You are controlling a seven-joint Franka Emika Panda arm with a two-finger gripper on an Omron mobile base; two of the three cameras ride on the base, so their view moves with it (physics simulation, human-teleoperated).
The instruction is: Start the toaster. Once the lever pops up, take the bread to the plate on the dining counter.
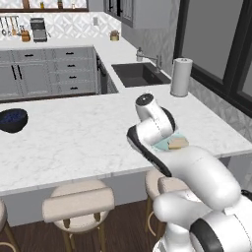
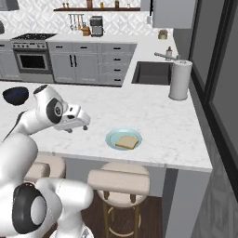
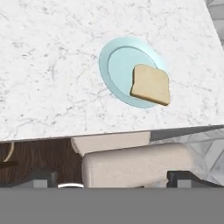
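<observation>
Judging from how things lie, the task is all but finished: the bread (image 2: 127, 142) is seen lying flat on the plate (image 2: 112, 138), toward one rim, near the front edge of the dining counter (image 2: 153, 116). The gripper (image 2: 78, 126) is held empty with its jaws spread wide, apart from the plate and above the counter's edge, with the arm folded back toward the base.

One bread slice (image 3: 151, 84), one teal plate (image 3: 119, 65), one dark bowl (image 1: 12, 119), one paper towel roll (image 2: 180, 79), one sink (image 2: 153, 72), three padded stools counted in the left base view, nearest (image 1: 78, 203), one toaster (image 1: 38, 28).
</observation>
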